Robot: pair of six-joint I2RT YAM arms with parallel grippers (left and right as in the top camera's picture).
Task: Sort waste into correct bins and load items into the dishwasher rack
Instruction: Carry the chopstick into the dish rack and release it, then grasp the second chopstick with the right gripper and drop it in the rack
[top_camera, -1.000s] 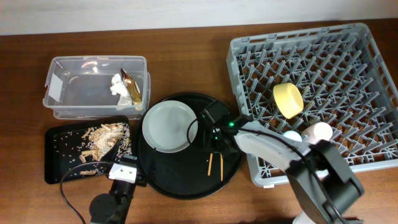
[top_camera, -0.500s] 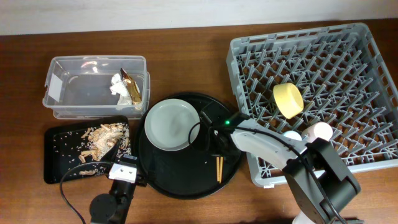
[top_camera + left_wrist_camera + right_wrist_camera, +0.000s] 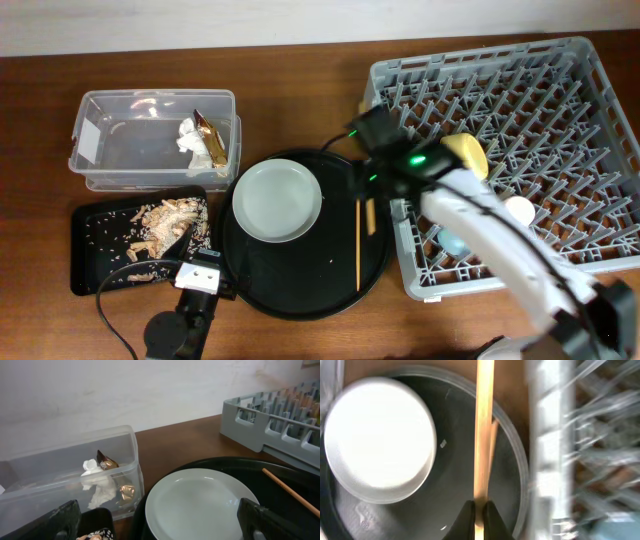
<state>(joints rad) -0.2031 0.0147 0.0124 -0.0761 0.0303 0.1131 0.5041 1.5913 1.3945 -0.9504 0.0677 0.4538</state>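
My right gripper (image 3: 368, 188) is shut on one wooden chopstick (image 3: 358, 245) and holds it above the right side of the round black tray, beside the left wall of the grey dishwasher rack (image 3: 590, 80). In the right wrist view the jaws (image 3: 479, 510) pinch one stick (image 3: 484, 420), with the second on the tray behind it. The pale grey plate (image 3: 277, 200) lies on the round tray. A yellow bowl (image 3: 465, 160), a pink cup (image 3: 518, 210) and a light-blue cup (image 3: 455, 240) sit in the rack. My left gripper (image 3: 160, 527) is open and empty, in front of the plate (image 3: 200, 505).
The clear tub (image 3: 100, 170) holds white tissue (image 3: 190, 140) and a gold-brown wrapper (image 3: 212, 135). The flat black tray (image 3: 90, 250) holds beige food scraps (image 3: 170, 215). The round black tray (image 3: 290, 290) sits between them and the rack.
My right gripper has risen with one chopstick and moved back and right, from the tray's middle to the rack's left wall. The plate and left arm have not moved.
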